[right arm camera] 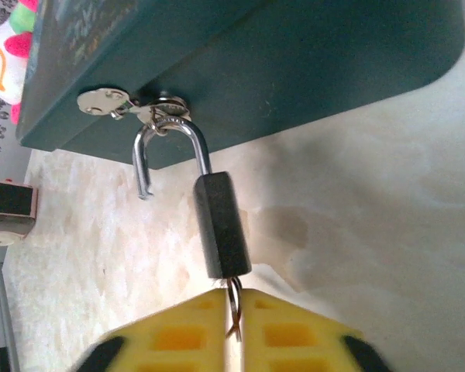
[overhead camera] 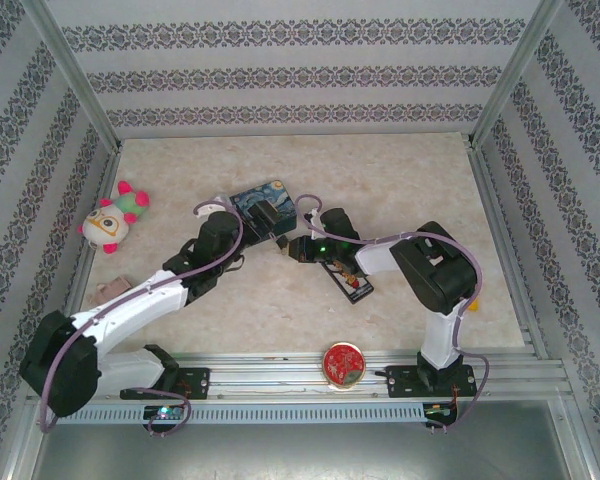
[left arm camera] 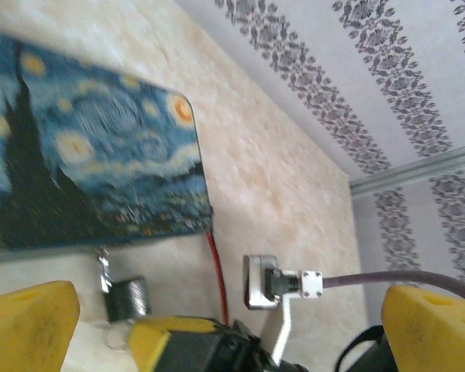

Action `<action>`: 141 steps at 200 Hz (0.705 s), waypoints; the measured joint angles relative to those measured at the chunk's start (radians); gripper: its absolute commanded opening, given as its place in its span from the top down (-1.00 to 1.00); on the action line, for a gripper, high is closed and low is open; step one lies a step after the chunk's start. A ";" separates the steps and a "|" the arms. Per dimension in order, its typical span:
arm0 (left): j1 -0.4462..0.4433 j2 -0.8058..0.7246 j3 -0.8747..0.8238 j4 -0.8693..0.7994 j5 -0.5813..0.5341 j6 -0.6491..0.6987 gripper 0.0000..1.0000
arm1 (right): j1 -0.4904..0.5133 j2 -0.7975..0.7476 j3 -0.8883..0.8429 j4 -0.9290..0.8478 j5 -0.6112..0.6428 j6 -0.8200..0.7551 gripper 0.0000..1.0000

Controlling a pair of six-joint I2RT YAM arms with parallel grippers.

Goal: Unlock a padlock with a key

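Evidently the left hand (left arm camera: 229, 310) takes no part in any grip: its yellow fingers (left arm camera: 27, 325) stand spread wide, one at each edge of its wrist view, holding nothing. The blue tin (left arm camera: 85, 155) lies on the tabletop (left arm camera: 279, 178) ahead of them. Between those fingers, just below the tin's near edge, the padlock (left arm camera: 126, 297) shows small and blurred.

Further right, the right wrist view gives it plainly. The black body hangs from the hasp (right arm camera: 101, 101) on the tin's side. The shackle (right arm camera: 140, 163) has one leg clear of the body, its free end hooked in the air beside it. From that I judge the lock sprung, so the main step of the task looks done.

The key (right arm camera: 232, 285) sits in the bottom of the body. The right hand (right arm camera: 234, 306) has its fingertips pressed close on the key's outer end, pinching it with barely a slit between them.

Little seems left: let go of the key or draw it out, and perhaps lift the shackle off the hasp. Whether that last is wanted, the task does not say.
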 measured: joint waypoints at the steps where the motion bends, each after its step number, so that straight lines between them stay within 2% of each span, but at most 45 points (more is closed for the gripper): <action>1: 0.001 -0.001 0.001 -0.003 -0.002 0.004 -0.99 | 0.000 0.000 0.000 -0.001 0.000 0.000 0.61; 15: 0.021 -0.009 0.021 -0.055 -0.026 0.070 -0.99 | 0.000 0.001 0.003 0.000 0.002 0.002 0.56; 28: 0.056 -0.002 0.035 -0.097 -0.028 0.124 -0.99 | 0.000 0.001 0.003 -0.001 0.004 0.010 0.41; 46: 0.111 0.029 0.061 -0.148 -0.015 0.183 -0.99 | 0.006 0.001 0.004 -0.008 0.014 0.013 0.39; 75: 0.170 0.119 0.124 -0.214 0.009 0.278 -0.99 | 0.030 0.000 0.016 -0.061 0.051 0.005 0.29; 141: 0.220 0.391 0.328 -0.301 0.003 0.436 -0.99 | 0.090 0.001 0.161 -0.260 0.231 -0.073 0.12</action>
